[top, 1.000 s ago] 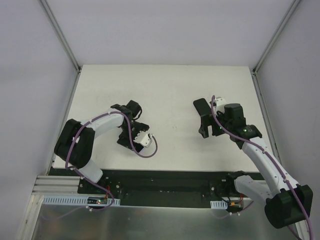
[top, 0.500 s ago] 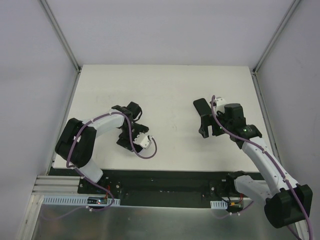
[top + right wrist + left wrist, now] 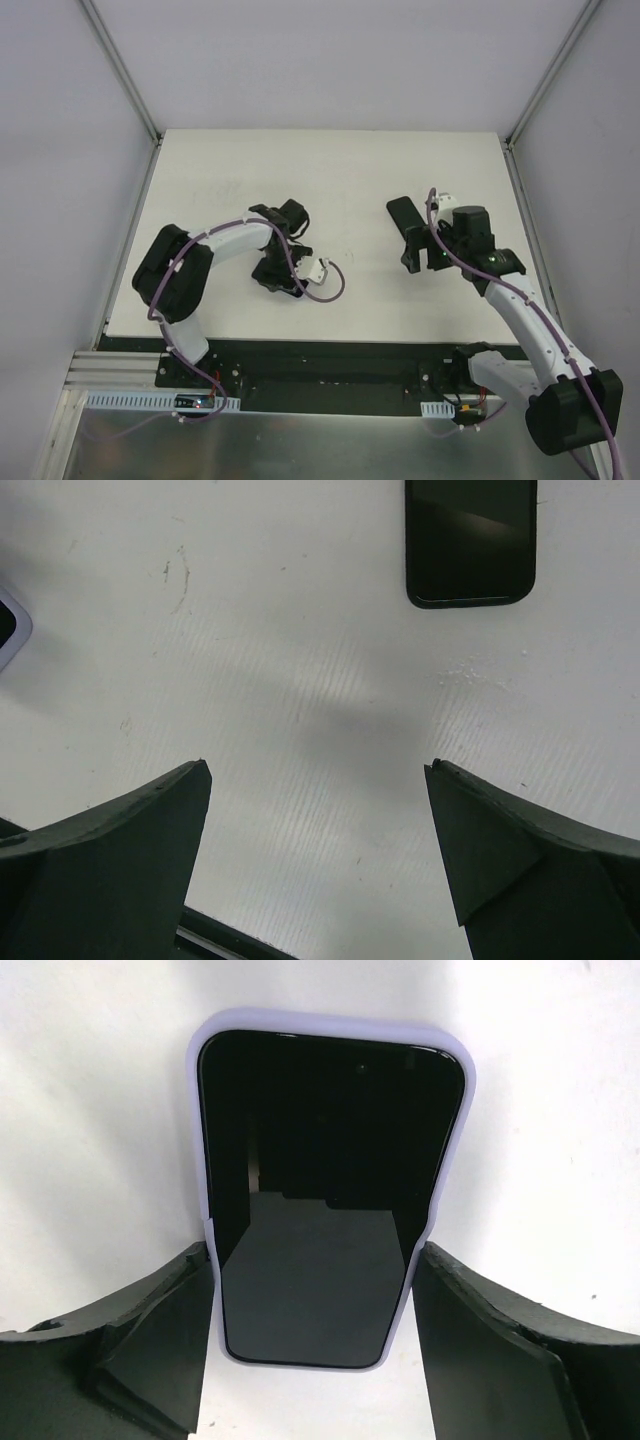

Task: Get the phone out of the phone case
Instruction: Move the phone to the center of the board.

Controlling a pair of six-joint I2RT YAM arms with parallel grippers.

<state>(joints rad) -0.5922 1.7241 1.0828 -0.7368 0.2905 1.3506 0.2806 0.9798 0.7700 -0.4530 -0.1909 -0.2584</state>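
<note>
The white bench [image 3: 340,170] carries everything. The left arm [image 3: 225,240] bends inward over its near-left part, and the right arm [image 3: 520,300] stretches along the right side. The left end effector [image 3: 312,1255] straddles the phone [image 3: 325,1190], which lies screen up inside its lilac case [image 3: 330,1028]. Its fingers [image 3: 170,1300] sit right at the case's long edges; I cannot tell whether they grip it. The right end effector [image 3: 318,770] hangs wide open over the bench, with a second phone [image 3: 470,540] lying just beyond.

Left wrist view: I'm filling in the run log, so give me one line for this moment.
left gripper shut on phone case sides | phone inside case | right gripper open, empty
</note>
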